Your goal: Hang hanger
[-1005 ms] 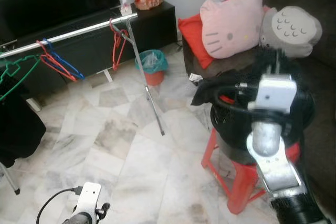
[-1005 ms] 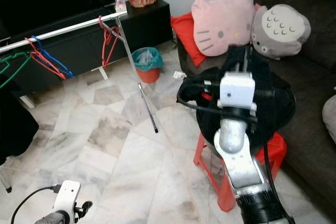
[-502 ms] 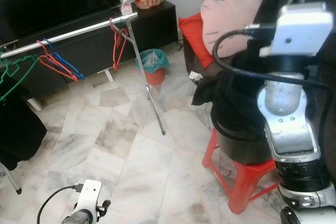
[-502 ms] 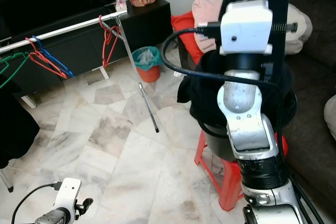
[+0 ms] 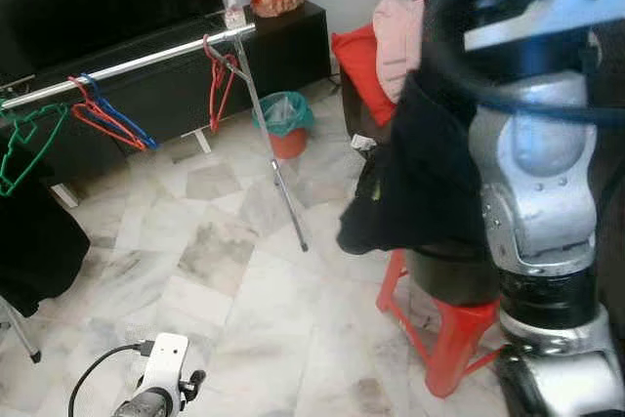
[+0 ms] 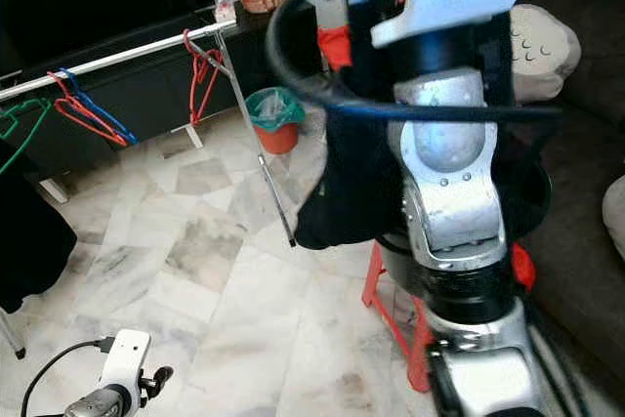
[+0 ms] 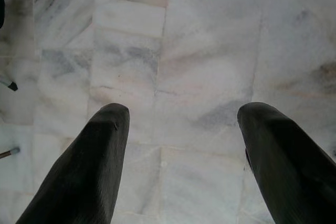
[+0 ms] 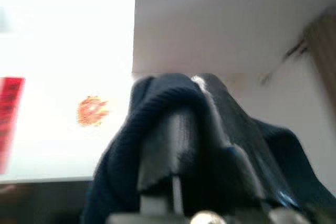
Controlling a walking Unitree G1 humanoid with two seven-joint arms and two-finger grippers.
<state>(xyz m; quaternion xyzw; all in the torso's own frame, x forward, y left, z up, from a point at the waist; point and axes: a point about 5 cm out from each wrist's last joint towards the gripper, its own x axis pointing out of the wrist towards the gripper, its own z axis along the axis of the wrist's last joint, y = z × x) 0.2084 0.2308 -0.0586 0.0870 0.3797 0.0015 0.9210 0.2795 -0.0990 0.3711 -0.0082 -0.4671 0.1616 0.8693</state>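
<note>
Garment (image 5: 415,183) — hanging lengthwise from raised right fingers (image 8: 173,145)

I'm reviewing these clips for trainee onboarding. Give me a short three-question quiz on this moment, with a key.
1. True or false: the right tool is shut on the dark garment.
2. Which hanger is nearest the rail's free end? A green B blue C red
3. What stands on the red stool?

Key: 1 true. 2 C, the red hanger. 3 A black basket.
</note>
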